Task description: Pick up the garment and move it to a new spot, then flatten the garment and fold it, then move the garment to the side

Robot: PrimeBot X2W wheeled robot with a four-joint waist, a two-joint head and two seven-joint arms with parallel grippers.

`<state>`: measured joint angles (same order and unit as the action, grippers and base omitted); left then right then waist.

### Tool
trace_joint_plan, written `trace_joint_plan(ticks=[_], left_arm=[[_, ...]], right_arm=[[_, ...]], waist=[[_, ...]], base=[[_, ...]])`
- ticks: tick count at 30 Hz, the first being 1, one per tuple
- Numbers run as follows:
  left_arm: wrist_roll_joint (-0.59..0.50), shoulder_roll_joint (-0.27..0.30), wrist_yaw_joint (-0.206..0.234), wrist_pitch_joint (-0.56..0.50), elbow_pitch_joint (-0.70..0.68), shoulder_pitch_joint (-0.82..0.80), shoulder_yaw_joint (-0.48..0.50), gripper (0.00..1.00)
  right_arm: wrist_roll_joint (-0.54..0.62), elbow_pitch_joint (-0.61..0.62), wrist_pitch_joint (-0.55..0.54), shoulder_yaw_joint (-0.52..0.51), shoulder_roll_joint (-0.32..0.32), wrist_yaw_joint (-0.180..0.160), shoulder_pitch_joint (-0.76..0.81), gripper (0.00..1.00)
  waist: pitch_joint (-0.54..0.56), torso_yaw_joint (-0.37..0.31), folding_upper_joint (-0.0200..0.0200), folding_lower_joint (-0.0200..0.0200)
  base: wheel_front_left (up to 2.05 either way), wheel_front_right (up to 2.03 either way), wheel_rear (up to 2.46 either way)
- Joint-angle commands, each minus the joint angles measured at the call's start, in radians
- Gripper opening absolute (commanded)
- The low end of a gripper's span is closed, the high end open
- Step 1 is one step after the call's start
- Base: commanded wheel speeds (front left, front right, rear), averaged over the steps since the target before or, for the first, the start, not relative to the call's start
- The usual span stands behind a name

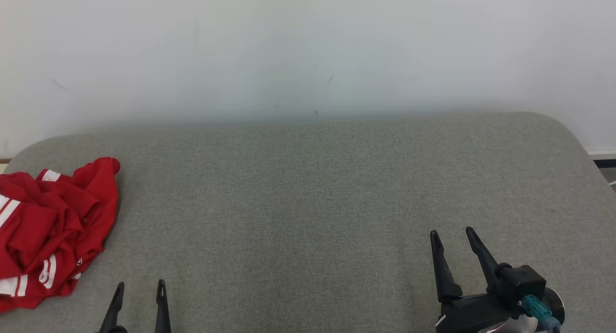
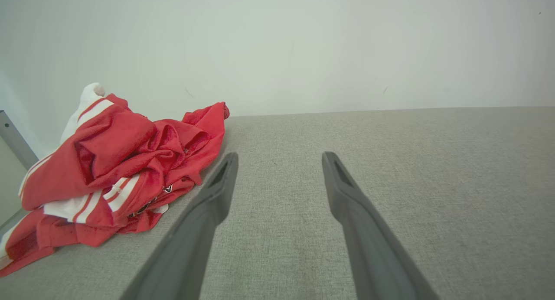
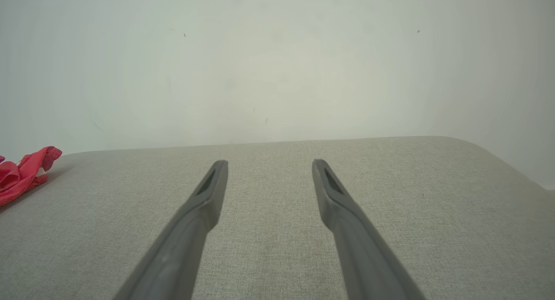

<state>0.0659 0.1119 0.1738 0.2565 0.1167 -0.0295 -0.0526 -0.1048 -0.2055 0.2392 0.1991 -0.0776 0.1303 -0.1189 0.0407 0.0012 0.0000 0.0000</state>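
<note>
the red garment [image 1: 53,232] lies crumpled at the far left of the grey surface [image 1: 308,203]. left gripper [image 1: 139,287] just beside it, fingers spread, empty. right gripper [image 1: 452,234] well apart, likewise spread.

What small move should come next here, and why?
Probably swing the left hand leftward to the red garment: it lies crumpled and untouched at the left edge of the grey surface, and that hand is open, empty and nearest, while the right hand sits far across.
</note>
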Motion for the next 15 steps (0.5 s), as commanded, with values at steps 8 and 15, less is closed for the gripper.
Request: trace_joint_plan(ticks=[8,15], left_arm=[[0.003,0.008,-0.004,0.011,-0.011,0.028,0.019,1.00],[0.024,0.017,-0.015,0.011,-0.005,0.032,0.034,1.00]], right_arm=[[0.010,0.005,0.003,-0.009,0.006,0.001,0.013,1.00],[-0.006,0.012,-0.012,-0.032,0.016,0.001,0.026,1.00]], waist=[[0.011,0.002,0.0000,0.0000],[0.017,0.009,0.0000,0.0000]], base=[[0.00,0.00,0.00],[0.00,0.00,0.00]])
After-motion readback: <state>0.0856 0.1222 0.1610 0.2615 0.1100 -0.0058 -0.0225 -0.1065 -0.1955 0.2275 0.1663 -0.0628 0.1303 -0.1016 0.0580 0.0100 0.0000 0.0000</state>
